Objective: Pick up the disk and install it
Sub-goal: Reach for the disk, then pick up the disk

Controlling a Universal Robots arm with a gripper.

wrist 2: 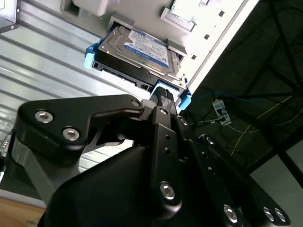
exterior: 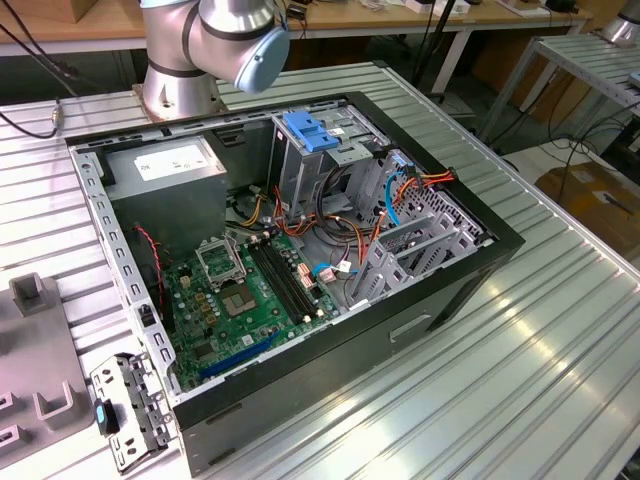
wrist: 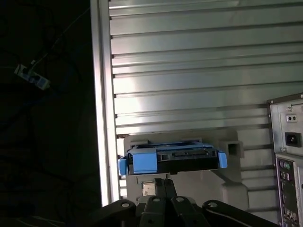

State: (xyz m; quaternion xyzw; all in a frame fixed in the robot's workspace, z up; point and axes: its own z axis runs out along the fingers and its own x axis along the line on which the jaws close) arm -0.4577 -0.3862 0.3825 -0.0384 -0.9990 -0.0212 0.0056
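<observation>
The disk [wrist 2: 137,49] lies flat in a grey holder [wrist 2: 177,47] on the ribbed metal table, white-and-blue label up, with blue rails on both sides. In the first wrist view the disk [wrist: 173,160] shows end-on, its connector side toward me. My gripper [wrist: 161,182] hangs just short of that near edge, a little above it, fingers together with nothing between them. In the second wrist view the gripper [wrist 2: 162,92] tip sits close to the disk's edge by one blue rail.
The open computer case [exterior: 480,255] lies on the table with a blue-handled drive cage [exterior: 312,135], a grey power supply [exterior: 165,165] and motherboard [exterior: 250,290]. The table edge [wrist: 102,94] runs beside the holder, with floor and cables beyond. The case's rear panel [wrist: 286,156] stands nearby.
</observation>
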